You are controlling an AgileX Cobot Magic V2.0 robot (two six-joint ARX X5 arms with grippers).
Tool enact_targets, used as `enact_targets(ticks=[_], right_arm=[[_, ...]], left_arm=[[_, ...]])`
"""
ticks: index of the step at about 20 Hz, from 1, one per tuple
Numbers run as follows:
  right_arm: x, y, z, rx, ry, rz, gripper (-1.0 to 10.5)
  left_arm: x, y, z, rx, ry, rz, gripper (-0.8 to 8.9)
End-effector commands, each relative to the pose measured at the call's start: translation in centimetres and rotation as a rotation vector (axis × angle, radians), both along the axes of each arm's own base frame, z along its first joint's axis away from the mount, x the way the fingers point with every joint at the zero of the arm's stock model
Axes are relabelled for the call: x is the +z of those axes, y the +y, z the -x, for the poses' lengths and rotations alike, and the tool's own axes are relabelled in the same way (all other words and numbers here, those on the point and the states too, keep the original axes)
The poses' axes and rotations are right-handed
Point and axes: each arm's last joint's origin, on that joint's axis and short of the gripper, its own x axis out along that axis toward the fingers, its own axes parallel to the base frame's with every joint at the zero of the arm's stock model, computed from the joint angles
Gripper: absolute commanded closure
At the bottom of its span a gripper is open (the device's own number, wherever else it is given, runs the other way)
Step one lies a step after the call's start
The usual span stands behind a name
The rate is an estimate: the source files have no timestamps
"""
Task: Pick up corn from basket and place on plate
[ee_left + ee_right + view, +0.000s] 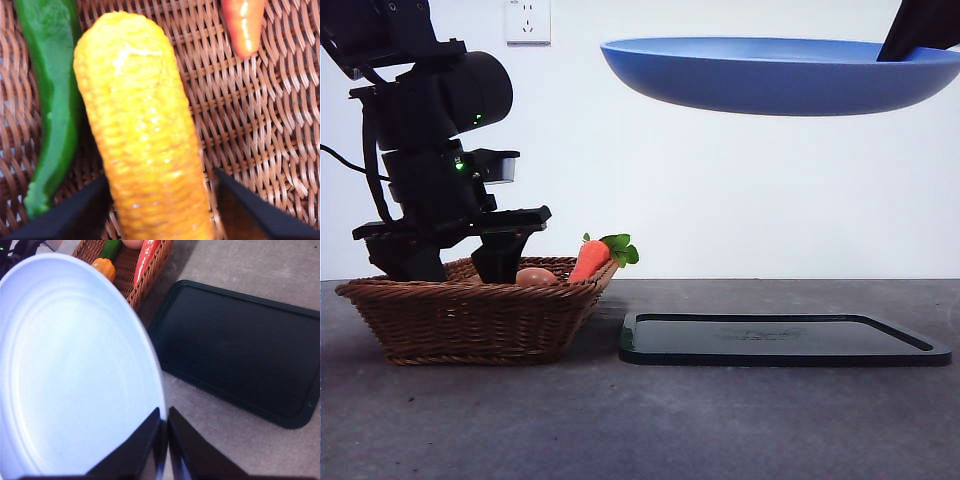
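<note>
Leftmost, left claw (455, 268) down in basket (470, 320), jaws wide astride corn (145, 140), not closed. Grasp step; next: close, lift. Right claw (164, 437) pinches plate (780, 75) rim, held high above tray (785, 340).

Looks like a robot lab or test bench, not anybody's kitchen. Everything's sitting on a plain grey table (650, 420) against a bare white wall (720, 190), with just a wall socket (527, 20) showing at about 11 o'clock. A big black robot arm (435, 150) with green status lights glowing is hanging over the left side, cable trailing off at 9 o'clock. The food's giving it away too: the corn (142, 135), carrot (590, 258) and green pepper (52, 100) are looking plasticky, lying in a wicker basket (470, 315) like staged props.
</note>
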Motion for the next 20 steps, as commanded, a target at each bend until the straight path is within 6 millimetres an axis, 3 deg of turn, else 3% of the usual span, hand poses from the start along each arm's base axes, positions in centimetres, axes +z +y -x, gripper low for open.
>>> enact_targets(ticks=[1, 5, 8, 15, 18, 20], right_arm=[[0.7, 0.1, -0.2, 0.009, -0.029, -0.006, 9.4], [0.7, 0.1, -0.2, 0.011, -0.030, -0.005, 9.4], [0.7, 0.1, -0.2, 0.010, -0.030, -0.005, 9.4], [0.0, 0.1, -1.0, -0.050, 0.015, 0.028, 9.4], [-1.6, 0.5, -2.8, -0.061, 0.099, 0.032, 9.4], [-2.9, 1.0, -4.2, -0.054, 0.147, 0.036, 9.4]], left_arm=[[-0.1, -0.5, -0.4, 0.012, -0.001, 0.008, 5.78], [0.1, -0.4, -0.3, 0.018, 0.005, 0.008, 6.24], [1.5, -0.3, 0.1, 0.021, -0.028, 0.026, 6.24], [9.4, 0.5, 3.6, -0.008, -0.215, 0.216, 6.24], [12.1, -0.5, 6.1, -0.111, -0.254, 0.349, 6.23], [12.7, -1.9, 7.2, -0.197, -0.245, 0.409, 6.23]])
